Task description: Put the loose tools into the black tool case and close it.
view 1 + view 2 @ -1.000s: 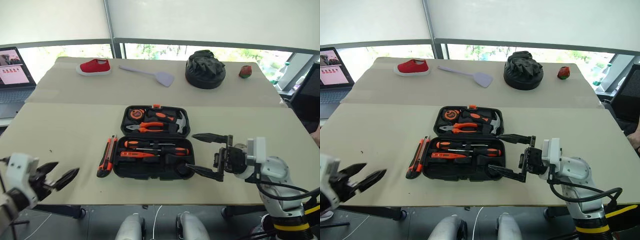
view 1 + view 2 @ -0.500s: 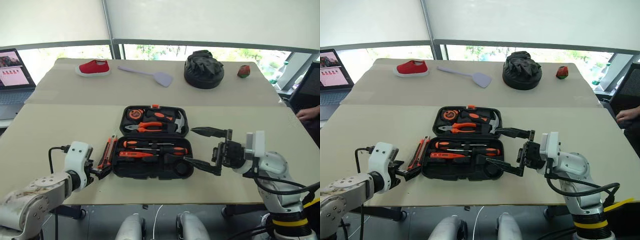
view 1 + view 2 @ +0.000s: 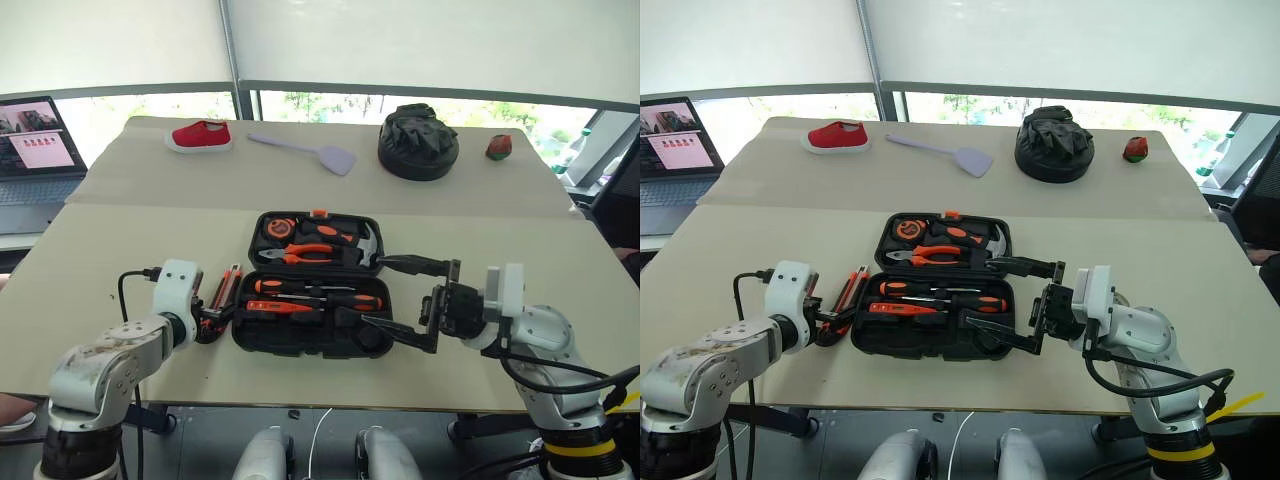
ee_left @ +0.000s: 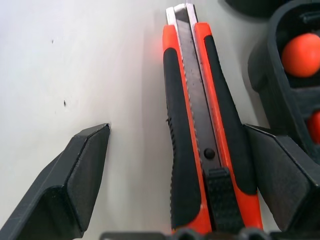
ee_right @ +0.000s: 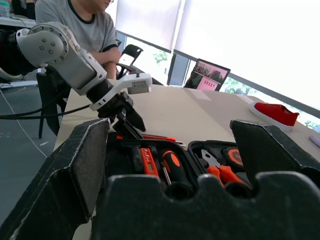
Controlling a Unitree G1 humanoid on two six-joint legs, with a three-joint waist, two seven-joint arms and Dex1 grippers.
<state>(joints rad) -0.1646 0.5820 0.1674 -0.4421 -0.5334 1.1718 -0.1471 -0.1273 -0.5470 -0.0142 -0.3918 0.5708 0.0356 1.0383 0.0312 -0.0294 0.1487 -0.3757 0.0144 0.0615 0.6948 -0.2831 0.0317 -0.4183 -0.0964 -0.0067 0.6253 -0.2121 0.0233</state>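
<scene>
My left claw (image 4: 175,165) sits low on the table (image 3: 120,250), its 2 fingers (image 4: 70,175) apart, with the utility knife (image 4: 200,150) lying lengthwise between them. The knife is not centred: 1 finger is right against its orange edge, the other stands off across bare table. If I close from here, I judge the near finger will push the knife sideways or twist it before the far one arrives, and a skewed knife could slip out or come up crooked. That near finger is also squeezed between the knife and the wall of the black tool case (image 3: 300,345), so it may catch on the case and shove it.

My right claw (image 3: 410,300) hovers at the case's right side, fingers spread wide and holding nothing. 1 finger overhangs the case, so I must mind it once the knife comes across.

Just beyond my left claw the knife runs alongside the case's left edge, close beside it. The case lies open, lid flat; 2 black-and-orange screwdrivers (image 3: 320,300) and the slim orange screwdriver (image 3: 275,309) already sit in the near half, while pliers (image 3: 310,253) and a hammer (image 3: 360,242) fill the far half.

Further off lie a grey spatula (image 3: 310,150), a red shoe (image 3: 198,135) and a black-green bundle (image 3: 418,140).
</scene>
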